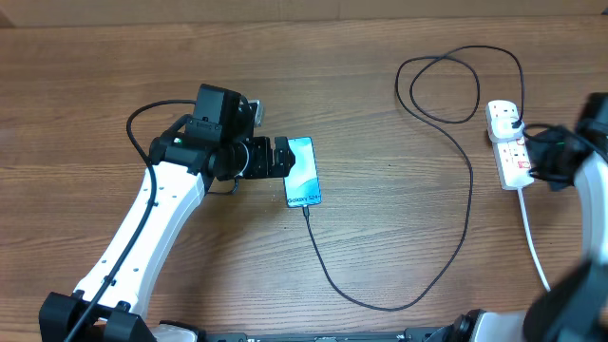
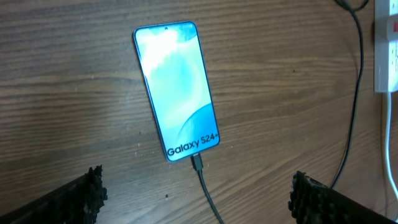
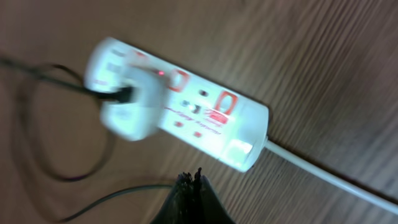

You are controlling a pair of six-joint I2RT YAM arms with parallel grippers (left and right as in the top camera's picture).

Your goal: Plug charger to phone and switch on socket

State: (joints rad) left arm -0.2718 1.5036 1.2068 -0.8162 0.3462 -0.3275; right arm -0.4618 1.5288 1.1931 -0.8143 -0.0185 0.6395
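While both arms reach over the wood-grain table [image 1: 380, 57], we see the left gripper [image 1: 282, 157] with its fingers spread wide and nothing between them, just left of the phone. The right gripper [image 3: 191, 183] has its tips pressed together on nothing, just beside the socket. The charger [image 1: 471, 185], a long thin black cable, runs from the phone's near end, sweeps right and far across the table, loops once and ends at the socket. The socket [image 1: 509, 142] is a small white strip with red-marked switches. It lies at the table's right side with a white adapter [image 3: 130, 106] seated in its far end and a thick white cord [image 1: 532, 237] trailing toward the near edge. The phone [image 2: 176, 90] lies flat at centre-left, slim and dark-rimmed. Its pale blue screen reads "Galaxy S24+", and the small plug tip [image 2: 196, 162] sits at its near end.
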